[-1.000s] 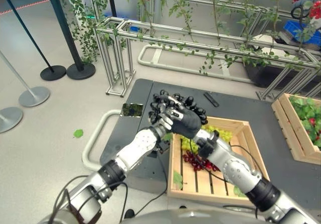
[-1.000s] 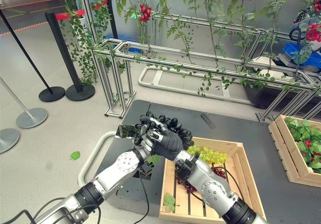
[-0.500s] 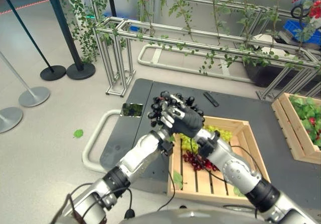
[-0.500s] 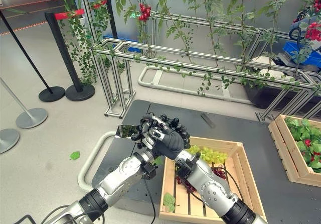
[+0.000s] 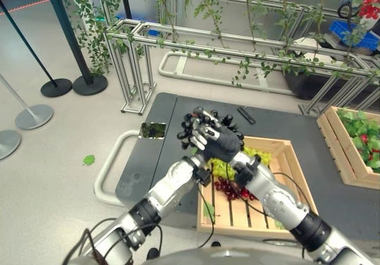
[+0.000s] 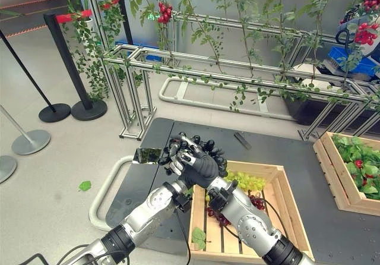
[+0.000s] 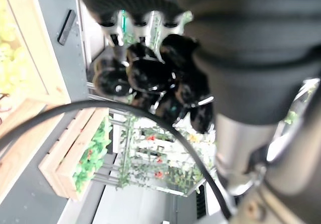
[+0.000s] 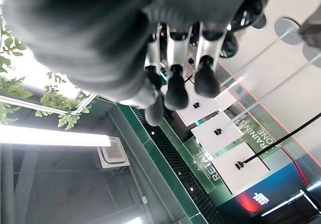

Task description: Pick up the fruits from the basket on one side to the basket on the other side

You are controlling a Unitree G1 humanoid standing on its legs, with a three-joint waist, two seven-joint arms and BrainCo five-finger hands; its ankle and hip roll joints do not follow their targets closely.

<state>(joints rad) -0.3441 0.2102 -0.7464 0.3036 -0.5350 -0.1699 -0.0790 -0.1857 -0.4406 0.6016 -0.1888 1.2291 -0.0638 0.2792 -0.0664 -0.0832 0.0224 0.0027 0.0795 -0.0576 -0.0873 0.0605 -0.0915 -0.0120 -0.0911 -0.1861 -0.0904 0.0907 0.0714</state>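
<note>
You are holding both arms up in front of the head camera so that they are meeting in the middle of the scene. Your left robot hand [image 5: 199, 135] is coming up from the lower left with its forearm angled up and to the right, fingers [image 7: 145, 73] spread open beside a cluster of dark grapes. Your right robot hand [image 6: 202, 165] is reaching in from the lower right, its dark ribbed back facing the camera, pressing against the left one, fingers [image 8: 176, 91] bending loosely.
</note>
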